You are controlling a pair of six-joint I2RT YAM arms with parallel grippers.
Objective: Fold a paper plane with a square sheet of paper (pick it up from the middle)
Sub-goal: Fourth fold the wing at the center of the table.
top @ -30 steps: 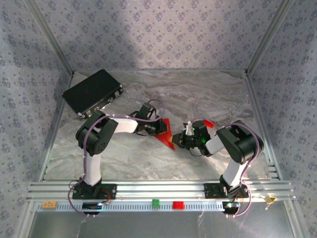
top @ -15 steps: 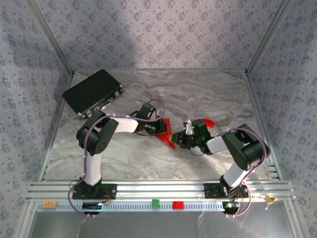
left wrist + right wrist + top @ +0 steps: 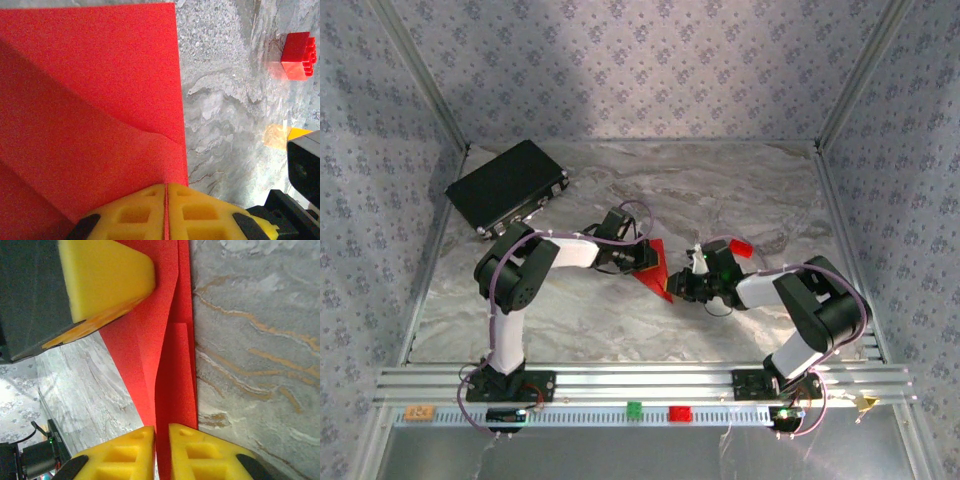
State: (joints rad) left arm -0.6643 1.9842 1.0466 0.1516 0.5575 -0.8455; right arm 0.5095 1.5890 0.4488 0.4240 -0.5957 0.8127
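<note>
While lying at the middle of the table (image 3: 570, 320), pinched from one side: creased red paper sheet (image 3: 655, 262) clamped edge-on between the shut yellow fingers (image 3: 135, 212) of left gripper (image 3: 165, 186); narrow folded end loose between right gripper (image 3: 161, 431) pads (image 3: 200, 452), slightly open around it. Small red block (image 3: 298, 56) nearby, apart from the paper

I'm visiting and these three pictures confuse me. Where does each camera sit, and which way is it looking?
Top: fixed above and behind the arms, looking down at the table; both arms show, left gripper and right gripper meeting at the paper.
Left wrist: on the left arm, looking along its yellow fingers, shut on the paper; a red block beyond.
Right wrist: on the right arm, looking along its fingers, paper between them.
All three share the paper.
</note>
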